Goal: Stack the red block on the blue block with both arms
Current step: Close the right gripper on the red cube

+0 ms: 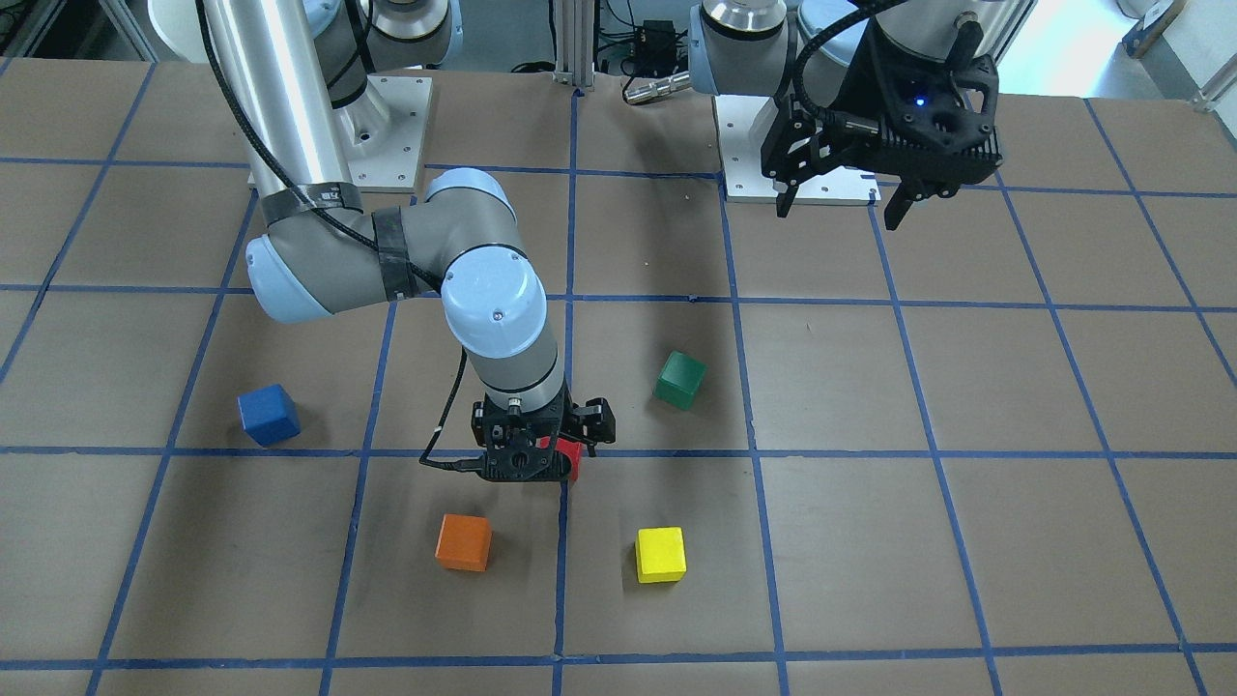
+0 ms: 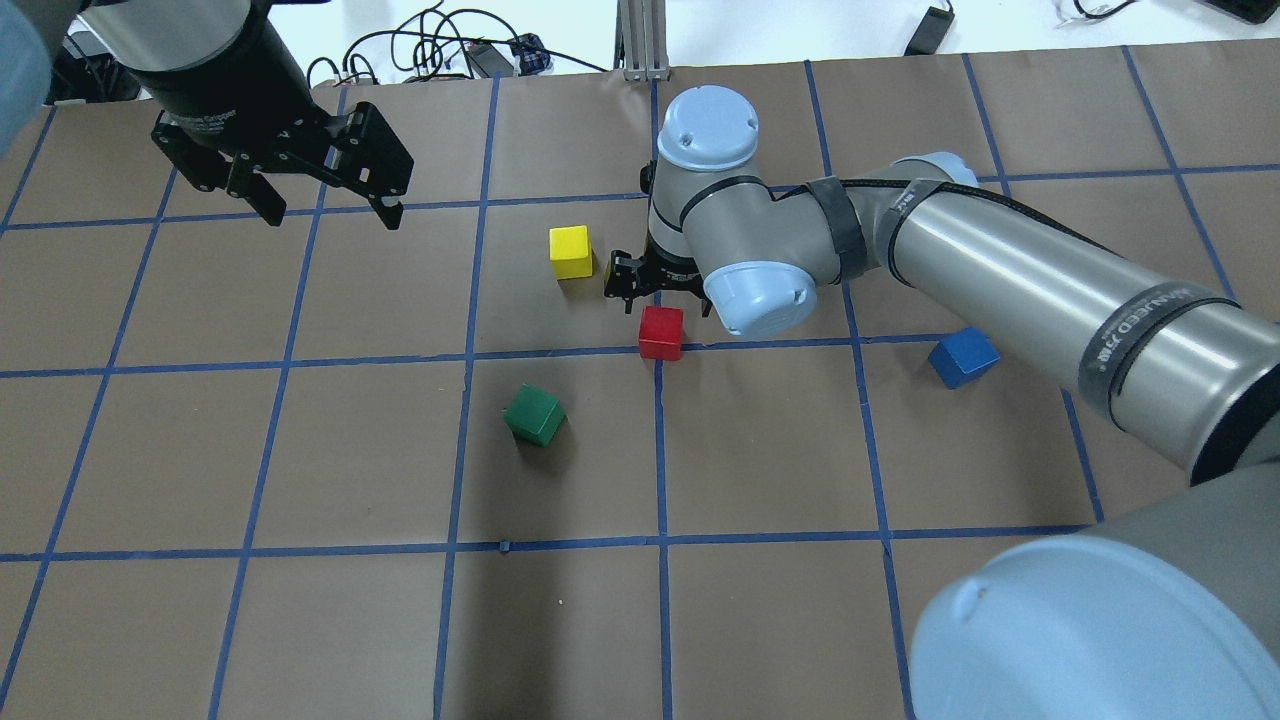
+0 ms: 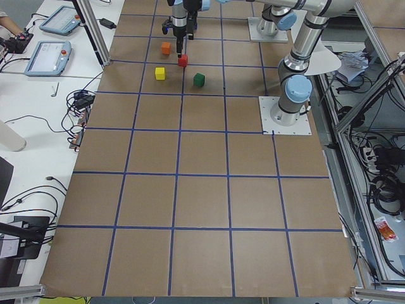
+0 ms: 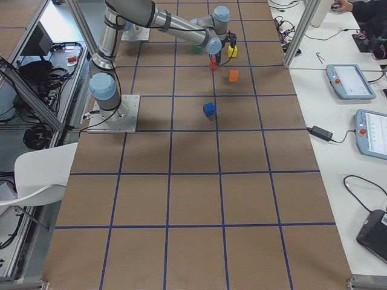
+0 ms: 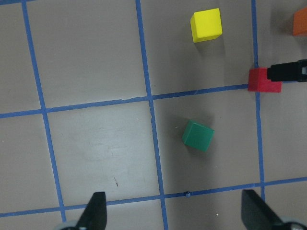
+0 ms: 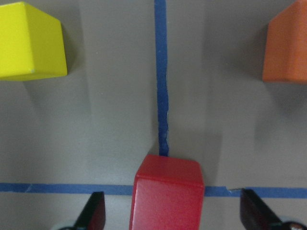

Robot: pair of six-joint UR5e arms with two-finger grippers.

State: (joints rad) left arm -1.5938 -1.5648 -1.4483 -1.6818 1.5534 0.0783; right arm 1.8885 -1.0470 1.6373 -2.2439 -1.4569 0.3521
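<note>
The red block (image 2: 661, 332) sits on the table at a blue tape crossing. My right gripper (image 1: 541, 454) is open and low over it. In the right wrist view the red block (image 6: 168, 194) lies between the two fingertips (image 6: 96, 213), with gaps on both sides. The blue block (image 2: 962, 357) sits alone on the table towards my right, also seen in the front view (image 1: 269, 414), partly under the right arm's forearm line. My left gripper (image 2: 325, 205) is open and empty, held high over the far left of the table.
A green block (image 2: 535, 414) lies nearer me than the red one. A yellow block (image 2: 570, 251) and an orange block (image 1: 463, 541) lie beyond it, each about a block-width away. The arm bases (image 1: 387, 126) stand at my table edge.
</note>
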